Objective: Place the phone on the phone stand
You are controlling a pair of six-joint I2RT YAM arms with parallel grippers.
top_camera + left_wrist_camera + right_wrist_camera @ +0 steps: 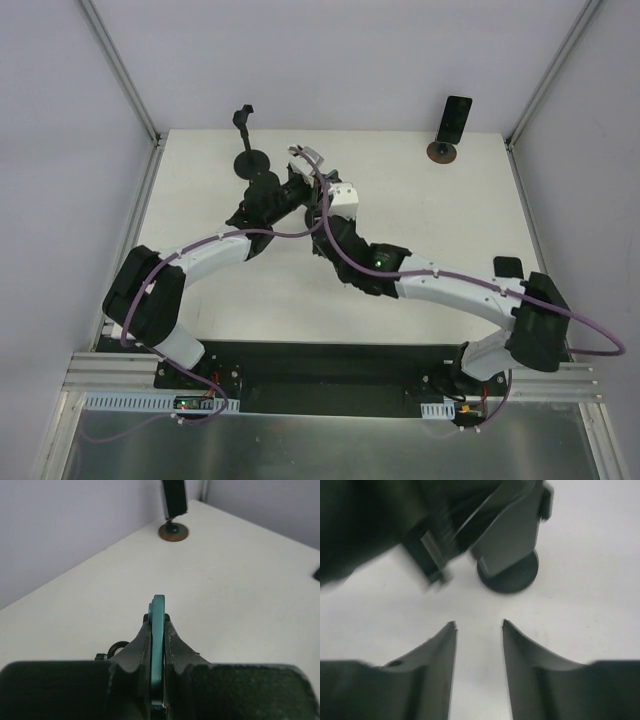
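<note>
Phone (159, 605) is that thin teal slab seen edge-on, pinched tight between the left gripper (158, 621) fingers and held up off the white table (450, 220), so not on any stand yet. Right gripper (479, 625) has its fingers (440, 655) spread apart with nothing between them, just bare tabletop. It's pointed at the black phone stand (512, 572), which sits upright on its round base near both grippers. Off in the far right corner there's a second stand (440, 151) with a brownish base and a dark slab (457, 118) leaning on it.
</note>
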